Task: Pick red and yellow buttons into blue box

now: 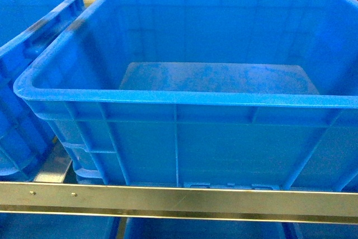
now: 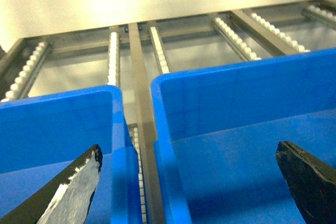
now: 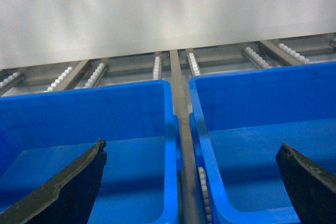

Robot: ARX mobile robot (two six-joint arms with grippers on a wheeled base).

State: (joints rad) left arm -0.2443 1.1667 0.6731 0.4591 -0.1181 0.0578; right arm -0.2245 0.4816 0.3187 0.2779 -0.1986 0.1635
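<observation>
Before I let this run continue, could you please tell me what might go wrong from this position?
1. Neither button shows in any view, and both pincers, left pincer and right pincer, stand open holding nothing, so picking has yet to start.
2. Several similar blue crates sit side by side: the central blue box has a neighbour beside it, so a drop could land in the wrong one.
3. Each pincer points roughly level towards the crates, from in front of them.

head close above blue box point(image 1: 184, 104); wrists face crates.
</observation>
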